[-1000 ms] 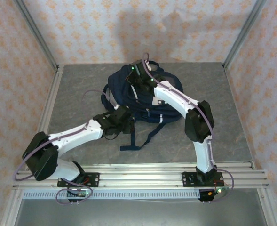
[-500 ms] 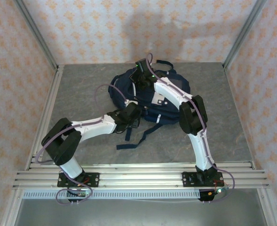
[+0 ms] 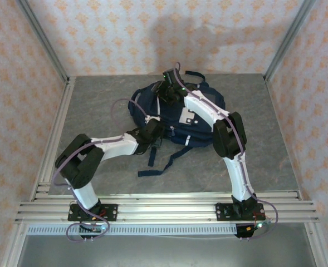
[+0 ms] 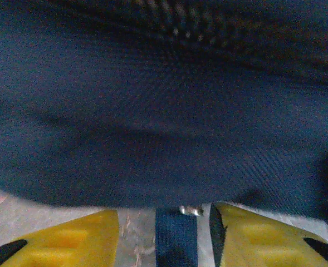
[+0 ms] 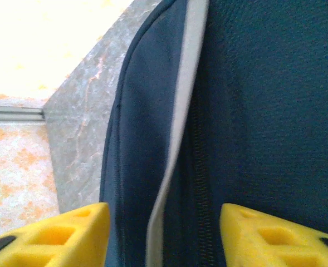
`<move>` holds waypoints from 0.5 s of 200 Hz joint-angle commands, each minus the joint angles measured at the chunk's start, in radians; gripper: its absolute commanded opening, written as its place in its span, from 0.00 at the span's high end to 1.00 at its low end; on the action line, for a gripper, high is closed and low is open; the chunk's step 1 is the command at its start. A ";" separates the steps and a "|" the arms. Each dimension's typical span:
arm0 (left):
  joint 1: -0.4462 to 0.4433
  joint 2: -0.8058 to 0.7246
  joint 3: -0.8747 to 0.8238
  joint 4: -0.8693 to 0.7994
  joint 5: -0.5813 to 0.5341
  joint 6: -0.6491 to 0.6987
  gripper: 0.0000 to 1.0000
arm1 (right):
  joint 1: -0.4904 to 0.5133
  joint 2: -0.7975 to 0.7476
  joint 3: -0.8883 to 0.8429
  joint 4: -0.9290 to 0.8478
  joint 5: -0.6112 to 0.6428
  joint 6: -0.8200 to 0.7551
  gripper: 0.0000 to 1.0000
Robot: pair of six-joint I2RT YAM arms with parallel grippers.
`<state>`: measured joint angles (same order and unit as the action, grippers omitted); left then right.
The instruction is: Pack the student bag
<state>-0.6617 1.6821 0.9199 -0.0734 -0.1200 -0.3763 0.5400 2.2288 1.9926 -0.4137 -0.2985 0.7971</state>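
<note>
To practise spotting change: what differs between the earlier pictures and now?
The bag shifted right. The right gripper opened over its grey stripe. The left arm folded in toward the bag. The left gripper stayed at the bag's near edge, straddling a strap.

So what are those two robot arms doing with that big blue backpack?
Both arms are busy with the student bag, which lies on the grey table. The right gripper is open over the bag's far end, its fingers on either side of a light grey stripe next to a zipper. The left gripper is open at the bag's near edge, with a blue strap between its fingers. Neither one is gripping anything right now.
</note>
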 commanded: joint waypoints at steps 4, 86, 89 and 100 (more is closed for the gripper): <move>-0.003 -0.166 -0.087 0.079 0.030 -0.049 0.51 | -0.017 -0.165 -0.058 -0.096 0.072 -0.174 0.43; 0.005 -0.606 -0.272 -0.117 -0.165 -0.208 0.50 | 0.040 -0.305 -0.228 -0.236 0.222 -0.289 0.57; 0.004 -0.611 -0.273 -0.119 -0.165 -0.209 0.50 | 0.048 -0.299 -0.217 -0.243 0.226 -0.295 0.57; 0.005 -0.624 -0.280 -0.127 -0.160 -0.215 0.50 | 0.070 -0.268 -0.180 -0.254 0.217 -0.322 0.57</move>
<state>-0.6598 1.0908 0.6643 -0.1268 -0.2066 -0.5449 0.5522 1.9038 1.7683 -0.5812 -0.1249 0.5526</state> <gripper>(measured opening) 0.500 0.432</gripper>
